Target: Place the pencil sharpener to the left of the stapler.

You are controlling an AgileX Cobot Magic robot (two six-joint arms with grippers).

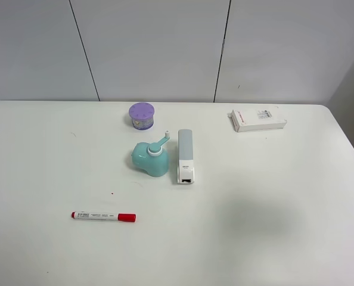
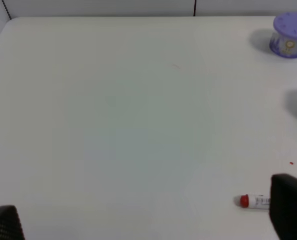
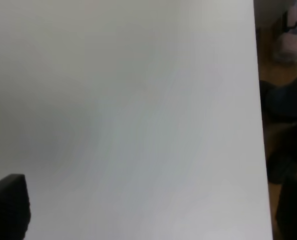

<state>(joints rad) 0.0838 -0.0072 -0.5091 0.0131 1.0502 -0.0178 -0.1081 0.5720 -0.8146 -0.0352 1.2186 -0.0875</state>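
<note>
Red marker [image 1: 103,216] nearest us, both grippers [image 2: 148,220] [image 3: 148,210] spread wide over bare table [image 1: 272,208], holding nothing; pencil sharpener [image 1: 149,158] sits just left of the stapler [image 1: 185,156], so we judge the placement done.

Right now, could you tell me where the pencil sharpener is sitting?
In the exterior high view, the pencil sharpener sits near the table's middle, just left of the stapler and in front of the purple round container.
</note>
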